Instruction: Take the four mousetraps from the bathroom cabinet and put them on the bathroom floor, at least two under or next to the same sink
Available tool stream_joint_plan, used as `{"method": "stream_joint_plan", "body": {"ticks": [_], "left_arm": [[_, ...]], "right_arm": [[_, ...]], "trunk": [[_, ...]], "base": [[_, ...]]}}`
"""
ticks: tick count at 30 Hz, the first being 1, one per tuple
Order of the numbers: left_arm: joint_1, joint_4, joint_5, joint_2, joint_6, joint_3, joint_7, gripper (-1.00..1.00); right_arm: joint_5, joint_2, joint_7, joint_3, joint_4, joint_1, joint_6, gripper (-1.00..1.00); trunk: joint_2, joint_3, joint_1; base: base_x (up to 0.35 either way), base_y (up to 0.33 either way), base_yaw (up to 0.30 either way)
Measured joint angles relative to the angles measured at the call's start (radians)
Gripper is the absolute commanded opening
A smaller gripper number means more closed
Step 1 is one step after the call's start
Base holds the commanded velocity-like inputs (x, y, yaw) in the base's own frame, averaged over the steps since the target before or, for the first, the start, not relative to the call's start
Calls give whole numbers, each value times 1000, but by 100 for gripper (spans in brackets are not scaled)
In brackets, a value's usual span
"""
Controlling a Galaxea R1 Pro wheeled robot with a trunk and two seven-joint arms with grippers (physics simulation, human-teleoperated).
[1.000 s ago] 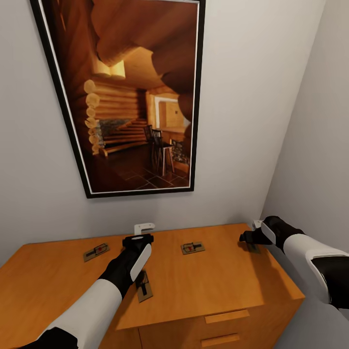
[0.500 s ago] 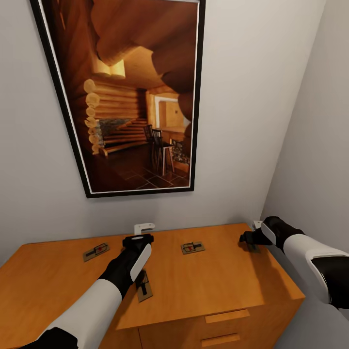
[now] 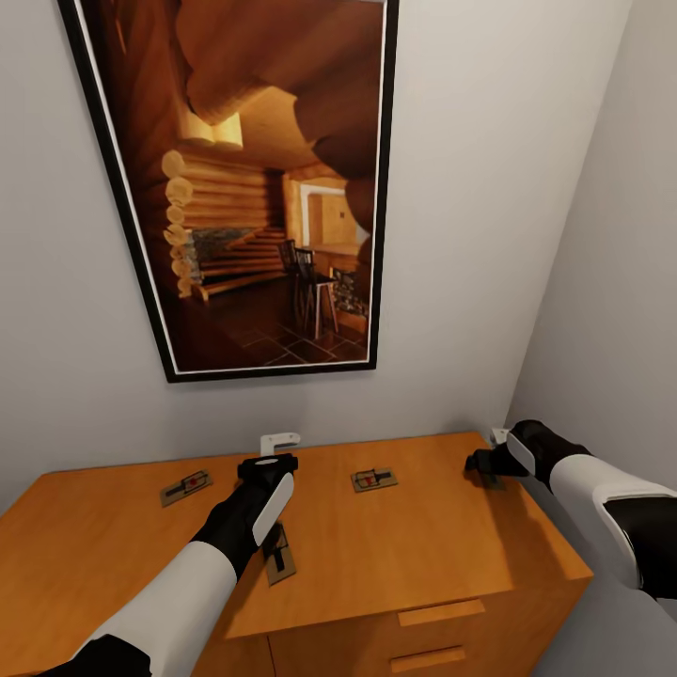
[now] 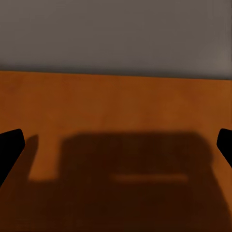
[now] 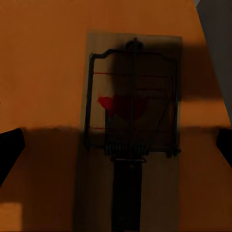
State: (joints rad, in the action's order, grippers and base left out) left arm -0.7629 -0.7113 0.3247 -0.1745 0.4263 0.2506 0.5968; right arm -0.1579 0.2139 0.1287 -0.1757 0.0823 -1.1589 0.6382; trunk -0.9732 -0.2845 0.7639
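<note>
Four mousetraps lie on the cabinet [image 3: 404, 545] top. One mousetrap [image 3: 185, 488] is at the back left, another [image 3: 374, 480] at the back middle. A third [image 3: 278, 555] lies nearer the front, partly under my left forearm. The fourth mousetrap [image 3: 491, 481] sits at the right end under my right gripper [image 3: 481, 463]. The right wrist view has this trap [image 5: 130, 121] between the open fingers of the right gripper [image 5: 116, 145], apart from both. My left gripper [image 3: 268, 463] hovers open over bare wood; in the left wrist view the gripper [image 4: 116, 145] holds nothing. The bathroom floor is out of view.
A large black-framed picture [image 3: 254, 188] hangs on the grey wall behind the cabinet. A side wall [image 3: 621, 310] closes in on the right. Two small white parts of my grippers show, one at each gripper's end. Drawer handles [image 3: 440, 614] show on the cabinet front.
</note>
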Motion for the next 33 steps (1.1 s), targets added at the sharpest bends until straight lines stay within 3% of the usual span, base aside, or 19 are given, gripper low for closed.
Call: {"method": "stream_joint_plan", "body": {"ticks": [27, 28, 33], "left_arm": [[0, -1, 0, 0, 0, 0, 0, 100], [0, -1, 0, 0, 0, 0, 0, 100], [0, -1, 0, 0, 0, 0, 0, 100]], "right_arm": [[2, 0, 1, 2, 7, 0, -3, 100], [2, 0, 1, 2, 7, 0, -3, -100], [2, 0, 1, 2, 8, 0, -4, -100]], "trunk": [[-14, -6, 8], [-14, -6, 8], [-14, -6, 8]], "base": [[0, 0, 0], [0, 0, 0], [0, 0, 0]]}}
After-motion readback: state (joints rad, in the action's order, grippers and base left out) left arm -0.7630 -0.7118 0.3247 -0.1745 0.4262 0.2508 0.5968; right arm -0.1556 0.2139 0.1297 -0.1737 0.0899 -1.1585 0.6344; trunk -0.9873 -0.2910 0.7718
